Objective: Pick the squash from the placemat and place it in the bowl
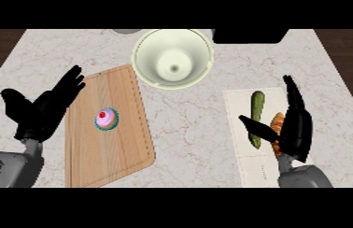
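Squash (257,115) lies lengthwise on placemat (238,129) at 4 o'clock from bowl (172,58). Right hand (295,124) over mat's right side, fingers straight, thumb toward squash, nothing held. Orange item (276,123) (identity unclear) sits under the palm. Risk: closing catches it instead, or nudges squash aside. Left hand (43,108) open, resting at 9 o'clock.

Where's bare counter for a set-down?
Free: the strip between cutting board and placemat, below the bowl. Crowded: the placemat, with squash, an orange item and the right hand.
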{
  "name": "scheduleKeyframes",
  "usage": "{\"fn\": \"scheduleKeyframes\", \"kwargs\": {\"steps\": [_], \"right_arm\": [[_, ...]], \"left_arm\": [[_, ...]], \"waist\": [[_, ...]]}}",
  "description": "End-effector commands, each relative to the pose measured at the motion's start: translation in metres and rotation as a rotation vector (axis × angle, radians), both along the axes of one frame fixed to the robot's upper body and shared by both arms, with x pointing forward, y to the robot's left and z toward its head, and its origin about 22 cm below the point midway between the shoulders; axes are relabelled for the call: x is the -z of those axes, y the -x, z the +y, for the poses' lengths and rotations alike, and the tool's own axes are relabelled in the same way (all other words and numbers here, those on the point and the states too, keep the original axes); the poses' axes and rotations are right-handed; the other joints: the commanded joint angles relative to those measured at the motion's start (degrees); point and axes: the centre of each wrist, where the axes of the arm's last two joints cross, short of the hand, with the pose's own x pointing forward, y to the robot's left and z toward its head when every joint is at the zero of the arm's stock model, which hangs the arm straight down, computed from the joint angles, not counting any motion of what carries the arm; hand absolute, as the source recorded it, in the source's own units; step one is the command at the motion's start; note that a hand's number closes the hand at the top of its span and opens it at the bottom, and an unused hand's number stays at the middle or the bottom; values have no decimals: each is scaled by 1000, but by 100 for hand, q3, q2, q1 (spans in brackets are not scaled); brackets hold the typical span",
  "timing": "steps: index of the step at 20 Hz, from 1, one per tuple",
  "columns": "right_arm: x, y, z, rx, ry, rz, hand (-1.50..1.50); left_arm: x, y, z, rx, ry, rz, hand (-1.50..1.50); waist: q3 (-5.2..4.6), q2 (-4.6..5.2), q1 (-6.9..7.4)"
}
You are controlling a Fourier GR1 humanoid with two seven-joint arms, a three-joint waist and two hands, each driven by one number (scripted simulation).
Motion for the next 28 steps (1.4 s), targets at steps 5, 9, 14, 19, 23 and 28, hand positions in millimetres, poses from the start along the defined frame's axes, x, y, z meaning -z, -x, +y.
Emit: {"fn": "scheduleKeyframes", "kwargs": {"steps": [5, 9, 14, 19, 23, 28], "right_arm": [[-62, -21, 25, 58, 138, 393, -150], [-103, -38, 49, 36, 184, 544, -150], [-141, -62, 74, 2, 195, 668, -150], [-134, -78, 67, 34, 200, 802, -150], [-130, -82, 75, 60, 209, 877, -150], [-126, -78, 65, 54, 213, 906, -150]], "left_arm": [[5, 1, -8, -2, -7, 7, 0], [6, 4, 0, 5, -7, -2, 0], [9, 0, -2, 20, 9, -3, 0], [-12, -14, 4, 2, 16, -14, 0], [0, 2, -4, 32, 2, -2, 0], [-10, 10, -1, 11, -8, 7, 0]], "waist": [[3, -12, 29], [14, 11, 86], [20, 31, 95], [25, 30, 44], [24, 13, 99], [28, -2, 84]]}}
